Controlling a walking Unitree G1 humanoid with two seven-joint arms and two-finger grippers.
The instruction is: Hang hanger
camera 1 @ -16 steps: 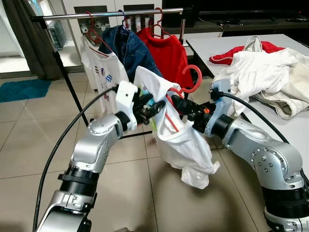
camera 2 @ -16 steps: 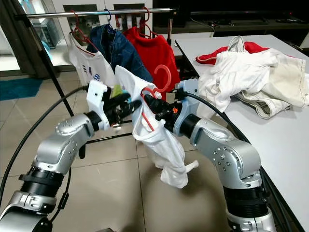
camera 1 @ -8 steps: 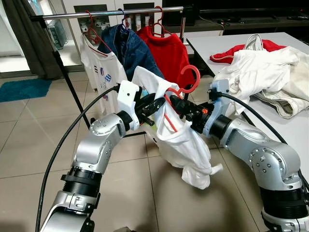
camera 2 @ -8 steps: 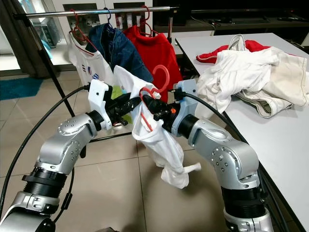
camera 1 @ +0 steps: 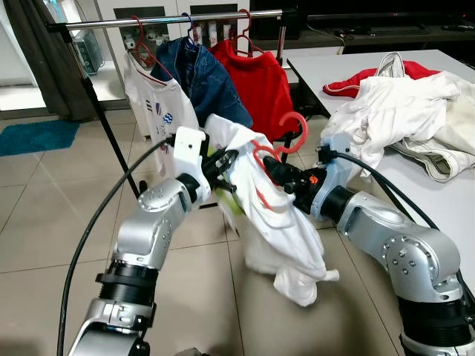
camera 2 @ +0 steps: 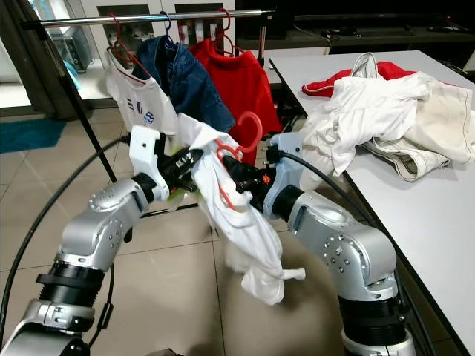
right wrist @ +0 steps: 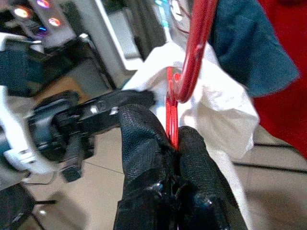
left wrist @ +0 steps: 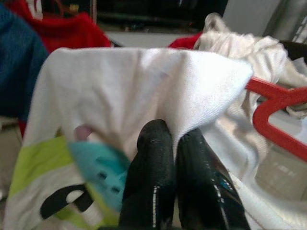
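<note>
— Before the clothes rail (camera 1: 171, 22), what are you holding?

— My right gripper (right wrist: 173, 139) is clamped on the red hanger (camera 1: 286, 141) just below its hook, out in front of me over the tiled floor (camera 1: 44, 215). A white shirt (camera 1: 286, 233) hangs from it.

— And your left?

— My left gripper (left wrist: 173, 141) pinches the shirt's shoulder, fingers pressed together on the cloth.

— Anything nearby?

— A white shirt with crest (camera 1: 156, 96), a denim jacket (camera 1: 204, 78) and a red top (camera 1: 260, 81) hang on the rail. More laundry (camera 1: 404, 111) is heaped on the table (camera 1: 326, 70) to my right.
</note>
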